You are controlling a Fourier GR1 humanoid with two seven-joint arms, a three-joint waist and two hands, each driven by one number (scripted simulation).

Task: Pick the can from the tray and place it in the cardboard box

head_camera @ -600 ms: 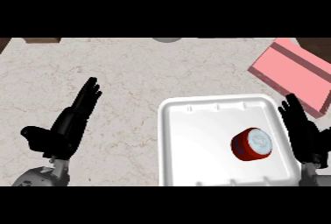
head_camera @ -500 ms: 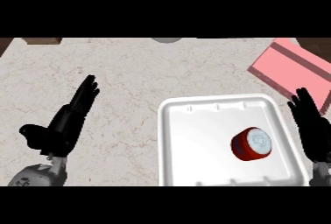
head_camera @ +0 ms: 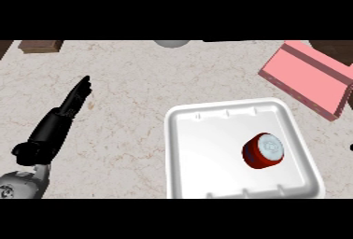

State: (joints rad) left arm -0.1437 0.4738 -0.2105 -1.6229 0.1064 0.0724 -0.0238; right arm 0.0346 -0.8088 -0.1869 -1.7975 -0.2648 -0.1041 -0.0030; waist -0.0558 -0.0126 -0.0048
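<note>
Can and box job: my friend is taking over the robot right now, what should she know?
Left hand: open, fingers straight, resting at the view's left over the counter, holding nothing.
Right hand: out of sight, apart from maybe a tiny dark speck at the right edge.
The red can lies tilted in the right half of the white tray, untouched.
The pink cardboard box sits past the tray, at the upper right, partly cut off by the edge.
Done: nothing yet. Left: grasp the can, lift it, carry it to the box and put it in.

Beige marbled counter (head_camera: 138, 84), brown block (head_camera: 40, 45) top-left, evenly lit
</note>
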